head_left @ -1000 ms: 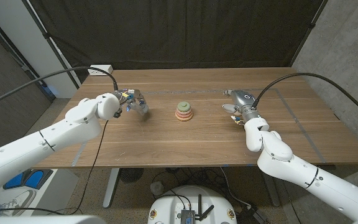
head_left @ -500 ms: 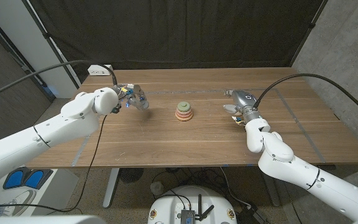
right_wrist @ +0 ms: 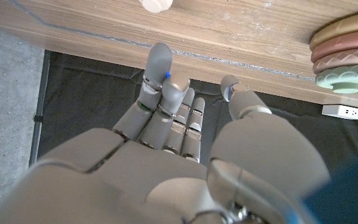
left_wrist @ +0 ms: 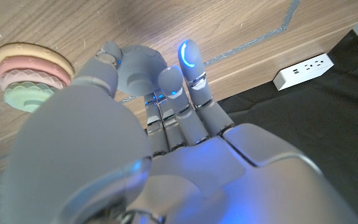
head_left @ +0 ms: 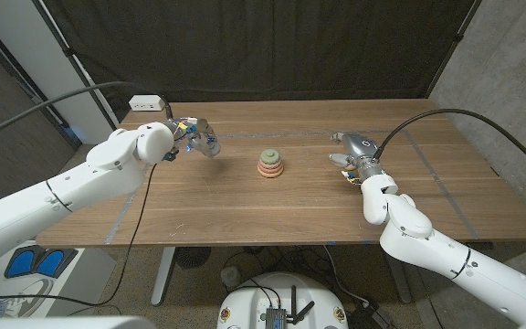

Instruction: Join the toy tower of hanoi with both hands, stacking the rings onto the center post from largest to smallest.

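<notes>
Four rings (head_left: pixel 269 164) already sit stacked mid-surface in the head view, nearer the far edge, so the stacking looks about finished. In the left wrist view the left hand (left_wrist: pixel 160 118) has its fingers closed on a grey-blue piece, beside the stack. In the right wrist view the right hand (right_wrist: pixel 185 124) is spread and empty.

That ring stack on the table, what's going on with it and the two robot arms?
The ring stack stands alone mid-table, rings piled with a green one on top; neither hand touches it. The left hand is raised off to its side, holding a grey-blue piece. The right hand waits on the other side, fingers apart, holding nothing. A small white piece lies on the table beyond the right hand's fingers. A white power strip sits at the far edge.
</notes>
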